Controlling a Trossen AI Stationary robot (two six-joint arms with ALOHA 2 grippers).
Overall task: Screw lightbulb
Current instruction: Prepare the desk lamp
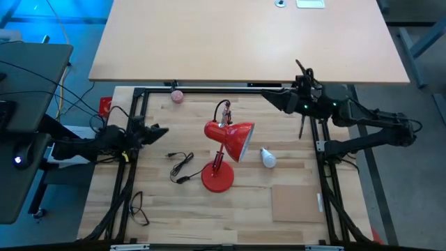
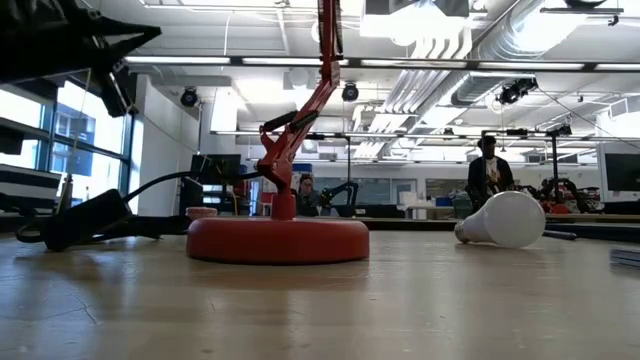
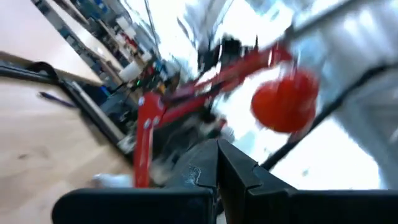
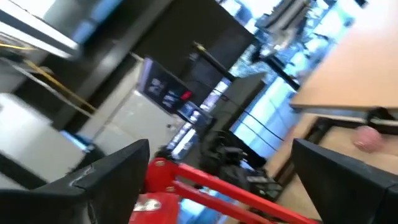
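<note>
On worktop [image 1: 293, 174], lightbulb [image 1: 267, 157] lies beside red lamp [image 1: 228, 143]; left pincer [image 1: 159, 132] closed, empty; right pincer [image 1: 270, 97] wide open.

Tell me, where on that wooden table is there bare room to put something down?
Bare wood lies between the small pink ball and the red desk lamp, and along the near edge below the lamp's round base. It is crowded around the black cord, the small white pear-shaped lightbulb and the flat brown square pad.
</note>
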